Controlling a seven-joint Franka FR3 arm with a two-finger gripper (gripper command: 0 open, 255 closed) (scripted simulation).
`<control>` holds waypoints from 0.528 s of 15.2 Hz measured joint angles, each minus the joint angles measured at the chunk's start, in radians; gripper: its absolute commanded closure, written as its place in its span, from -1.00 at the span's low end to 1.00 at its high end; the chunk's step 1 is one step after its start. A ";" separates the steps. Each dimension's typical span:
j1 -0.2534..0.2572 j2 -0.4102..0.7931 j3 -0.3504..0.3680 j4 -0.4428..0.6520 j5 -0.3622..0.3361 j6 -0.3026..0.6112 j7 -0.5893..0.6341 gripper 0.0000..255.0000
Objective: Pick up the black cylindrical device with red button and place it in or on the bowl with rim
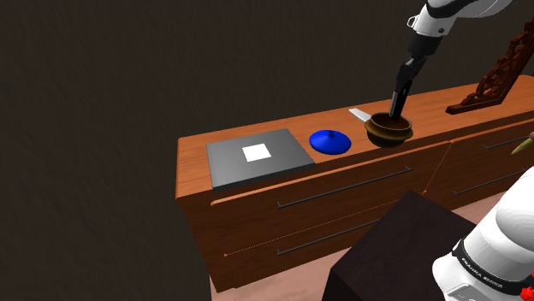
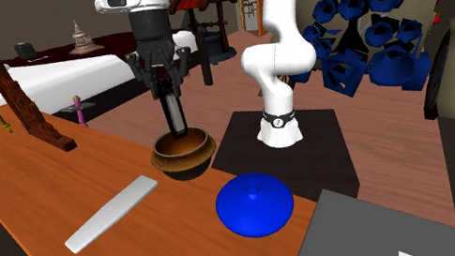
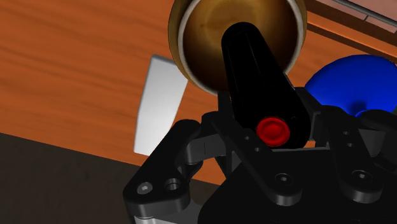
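On the wooden dresser top (image 1: 192,175), from the shoulder view's left, lie a flat grey slab (image 1: 257,161), a blue domed lid (image 1: 330,142), a white flat strip (image 1: 359,114) and a brown rimmed bowl (image 1: 389,131). The black gripper (image 2: 169,86) clamps the black cylindrical device (image 2: 176,114) by its red-button (image 3: 273,130) end, and its lower end hangs at the bowl's mouth.

White arm (image 2: 276,57), dark joints, black lettered band (image 2: 279,120) near base; all-black end effector (image 2: 169,89), recessed screws (image 3: 145,187)
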 measured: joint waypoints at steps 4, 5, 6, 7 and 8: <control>-0.001 0.002 -0.003 -0.026 -0.001 0.028 -0.001 1.00; -0.001 0.002 -0.003 -0.027 -0.001 0.029 -0.001 1.00; -0.001 0.002 -0.003 -0.027 -0.001 0.029 -0.001 1.00; -0.001 0.002 -0.003 -0.027 -0.001 0.030 -0.001 1.00; -0.001 0.002 -0.003 -0.028 -0.001 0.030 -0.001 1.00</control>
